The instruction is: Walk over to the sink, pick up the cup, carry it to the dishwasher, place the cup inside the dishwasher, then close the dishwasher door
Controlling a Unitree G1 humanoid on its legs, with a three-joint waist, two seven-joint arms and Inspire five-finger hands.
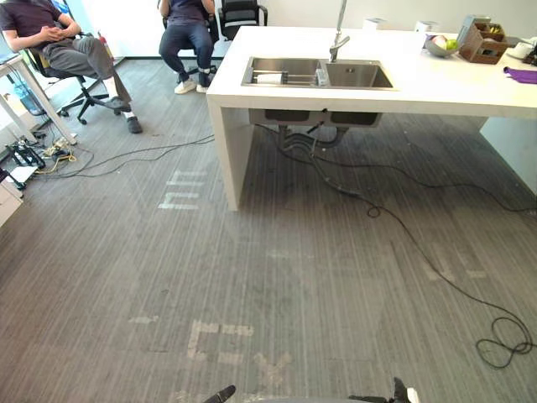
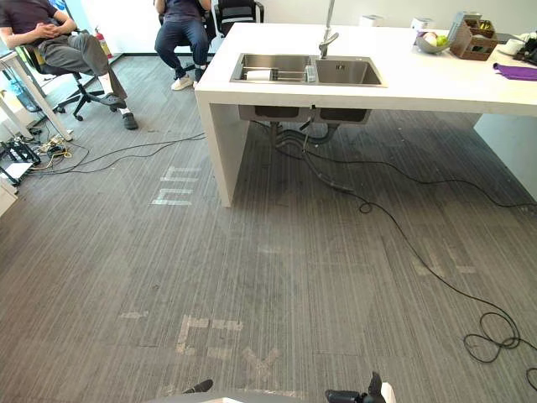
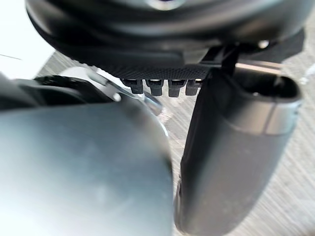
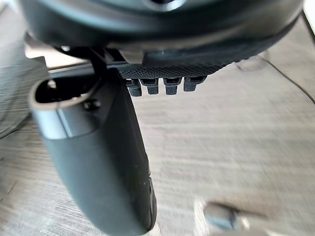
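Note:
A white counter (image 1: 436, 88) stands across the room with a steel double sink (image 1: 359, 75) and a tall tap (image 1: 339, 38). A white cup-like thing (image 1: 268, 78) lies in the sink's left basin, and a small clear item (image 1: 321, 77) stands by the divider. Both hands hang low at the near edge, far from the sink: my left hand (image 1: 222, 393) and my right hand (image 1: 399, 391). In the wrist views the left hand (image 3: 236, 147) and the right hand (image 4: 98, 162) have relaxed fingers and hold nothing, with grey floor past them.
Black cables (image 1: 436, 269) trail over the carpet from under the sink to the right. Two people sit on office chairs (image 1: 80, 59) at the back left. A fruit bowl (image 1: 440, 44), a brown box (image 1: 482, 42) and a purple cloth (image 1: 522, 75) lie on the counter's right.

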